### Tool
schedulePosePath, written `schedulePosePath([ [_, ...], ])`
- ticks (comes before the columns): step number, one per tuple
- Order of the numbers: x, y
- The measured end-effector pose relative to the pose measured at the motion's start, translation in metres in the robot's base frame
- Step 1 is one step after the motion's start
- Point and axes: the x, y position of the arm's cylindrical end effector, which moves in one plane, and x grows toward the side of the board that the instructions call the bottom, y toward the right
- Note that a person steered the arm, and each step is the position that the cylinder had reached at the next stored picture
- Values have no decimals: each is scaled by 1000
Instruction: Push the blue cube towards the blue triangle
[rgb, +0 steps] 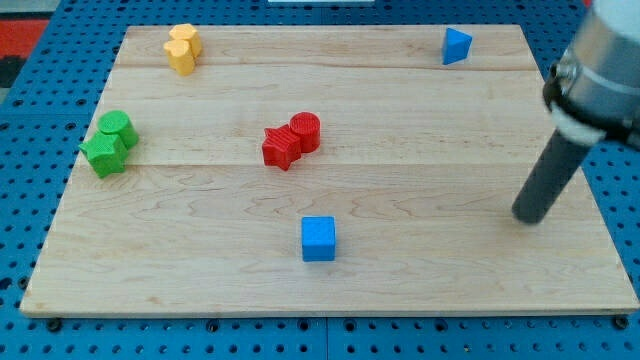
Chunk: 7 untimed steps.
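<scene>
tip: my tip (530, 219) sat on the table (400, 290) near the view's right edge, rod leaning up to the view's right; touched no block
gripper: none on this arm, just the bare rod, so no open or closed state to tell
blue cube: blue cube (319, 239) lay well apart from the tip, toward the view's left and slightly lower, near the table's bottom edge
blue triangle: blue triangle (456, 46) stood far above the tip, toward the view's top, a bit to its left, close to the top edge
red blocks: red star (282, 147) and red cylinder (306, 131) touched each other, far left of the tip and somewhat higher
green blocks: two green blocks (110, 143) pressed together, farthest left of the tip, shapes unclear
yellow blocks: two yellow blocks (183, 47) touching, far up-left of the tip, shapes unclear
</scene>
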Motion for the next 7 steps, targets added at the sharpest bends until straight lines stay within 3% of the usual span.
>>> schedulePosePath([
  [2,79,-80],
  [3,77,-165],
  [4,40,-213],
  [7,-23,-229],
])
